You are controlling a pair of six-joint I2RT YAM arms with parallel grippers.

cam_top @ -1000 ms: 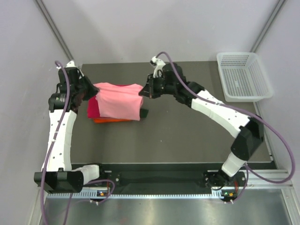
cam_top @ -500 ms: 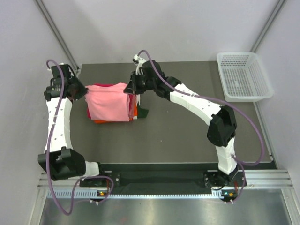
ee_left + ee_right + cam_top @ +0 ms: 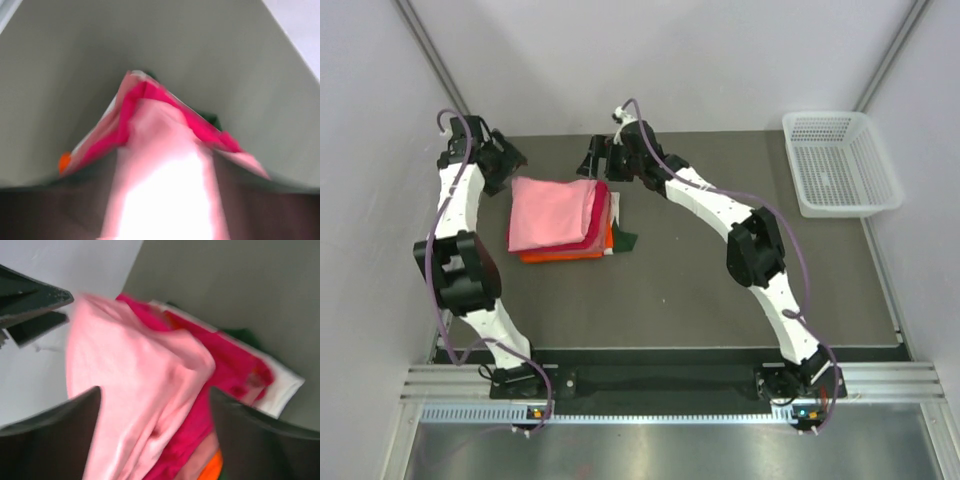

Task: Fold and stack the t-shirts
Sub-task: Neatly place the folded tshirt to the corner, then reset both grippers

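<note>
On the dark table [image 3: 720, 290], towards its far left corner, sits the stack [image 3: 565, 228] of folded shirts, with the white mesh basket [image 3: 840, 165] well apart at the far right. The pink t-shirt [image 3: 550, 208] lies on top as a rough rectangle and is the biggest piece showing. It is shifted left, so the magenta-red t-shirt [image 3: 601, 222] peeks out along its right side and the orange t-shirt [image 3: 560, 256] shows as a strip along the near edge. A white layer [image 3: 614, 212] and a dark green scrap [image 3: 626, 241] poke out at the right of the pile.

The left gripper [image 3: 508, 165] hangs at the far left corner of the pink shirt. The right gripper [image 3: 592, 160] is at its far right corner. In the right wrist view that gripper's fingers [image 3: 50, 440] stand wide apart, with the cloth lying below and nothing pinched. In the left wrist view the fingers [image 3: 50, 210] are spread either side of a bright strip of pink. They do not pinch it but only flank it.

The cloth looks light, limp and thin. It will sag from wherever it is lifted and drag the layers under it. I judge the best hold is a pinch at the two far corners through every folded layer, lifted evenly. The right edge looks rumpled, so a tug there may skew the pile.
</note>
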